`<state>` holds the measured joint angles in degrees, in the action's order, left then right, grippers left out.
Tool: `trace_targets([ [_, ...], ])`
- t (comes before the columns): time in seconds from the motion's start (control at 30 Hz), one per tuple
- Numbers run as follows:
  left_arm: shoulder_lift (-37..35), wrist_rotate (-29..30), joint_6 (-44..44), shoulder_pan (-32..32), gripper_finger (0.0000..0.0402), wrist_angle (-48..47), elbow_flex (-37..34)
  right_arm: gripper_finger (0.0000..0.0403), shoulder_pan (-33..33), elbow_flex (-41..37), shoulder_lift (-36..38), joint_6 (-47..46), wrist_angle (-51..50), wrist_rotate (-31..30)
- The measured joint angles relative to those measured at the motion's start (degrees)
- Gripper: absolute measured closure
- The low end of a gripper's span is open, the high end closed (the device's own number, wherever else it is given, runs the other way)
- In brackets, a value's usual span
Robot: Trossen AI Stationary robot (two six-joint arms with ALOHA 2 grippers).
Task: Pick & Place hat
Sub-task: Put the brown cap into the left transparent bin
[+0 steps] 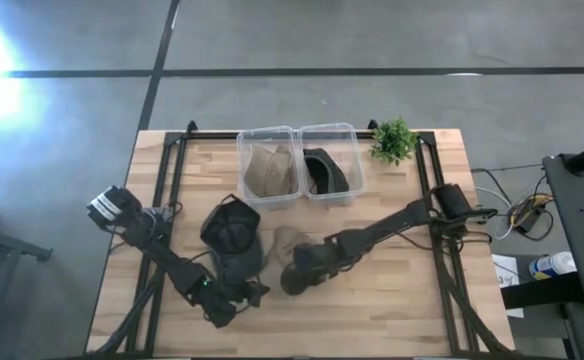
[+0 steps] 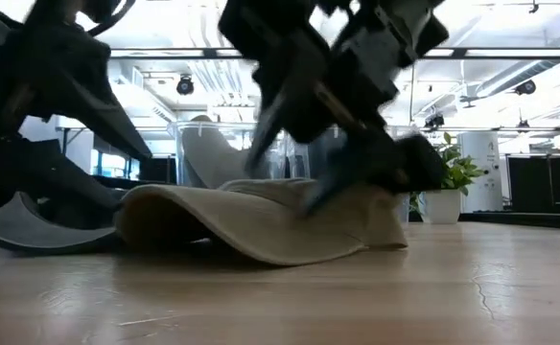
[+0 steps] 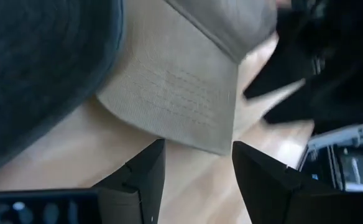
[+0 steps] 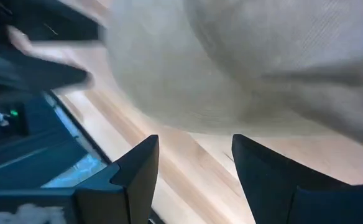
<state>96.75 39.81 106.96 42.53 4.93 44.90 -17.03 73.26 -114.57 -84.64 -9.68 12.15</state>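
A tan cap (image 1: 284, 243) lies crown up on the table, its brim (image 2: 194, 225) resting on the wood. A dark cap (image 1: 234, 230) lies right beside it, toward the left. My left gripper (image 1: 247, 292) is open and low at the near side of both caps; in its wrist view the tan cap's brim edge (image 3: 188, 118) sits just ahead of the gripper (image 3: 197, 162), with the dark cap (image 3: 38, 68) next to it. My right gripper (image 1: 290, 280) is open and stands close over the tan cap's near side (image 4: 231, 74).
Two clear bins stand at the far edge: the left one (image 1: 244, 150) holds a tan cap, the right one (image 1: 356, 150) a dark cap. A small green plant (image 1: 394, 140) stands to their right. Bare wood lies along the near edge (image 1: 372, 320).
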Motion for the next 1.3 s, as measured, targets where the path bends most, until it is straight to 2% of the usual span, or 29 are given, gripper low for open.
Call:
trace_targets([
  [0.17,0.2,3.7,3.0,-0.4,0.0221,-0.2,0.0,0.0202,-2.2,1.1,-4.9,-1.0,10.2,6.7],
  [0.3,-0.8,7.9,3.7,0.3,0.0221,-0.4,0.0,0.0202,-3.5,2.1,-4.5,1.3,18.8,6.1],
  [0.43,-1.7,11.7,5.3,1.5,0.0221,-0.6,0.0,0.0202,-3.7,2.1,-0.3,5.4,13.9,-4.2],
  [0.57,-2.2,11.9,5.6,2.7,0.0221,-0.9,0.2,0.0202,-3.5,2.1,4.2,7.5,1.3,-18.1],
  [0.63,-2.2,11.9,6.1,3.0,0.0221,-1.2,0.2,0.0202,-3.0,2.1,5.3,7.4,-4.1,-21.2],
  [0.8,-2.2,13.3,6.5,2.6,0.0221,-2.0,0.2,0.0202,-1.0,2.0,3.5,7.3,-8.8,-17.3],
  [0.97,-2.2,13.7,4.3,1.1,0.0221,-3.3,0.1,0.0202,-0.4,2.0,-2.3,7.8,1.6,-9.4],
  [1.03,-2.2,13.8,3.0,0.5,0.0221,-3.0,0.1,0.0202,-0.5,2.5,-3.6,7.0,6.1,-9.0],
  [1.17,-2.2,13.8,1.9,0.0,0.0224,-3.0,0.4,0.0202,-0.5,3.6,-4.0,7.3,6.0,-8.9],
  [1.3,-2.2,13.0,1.3,0.0,0.0262,-3.4,0.8,0.0202,-0.5,4.0,-2.4,9.6,2.6,-9.3],
])
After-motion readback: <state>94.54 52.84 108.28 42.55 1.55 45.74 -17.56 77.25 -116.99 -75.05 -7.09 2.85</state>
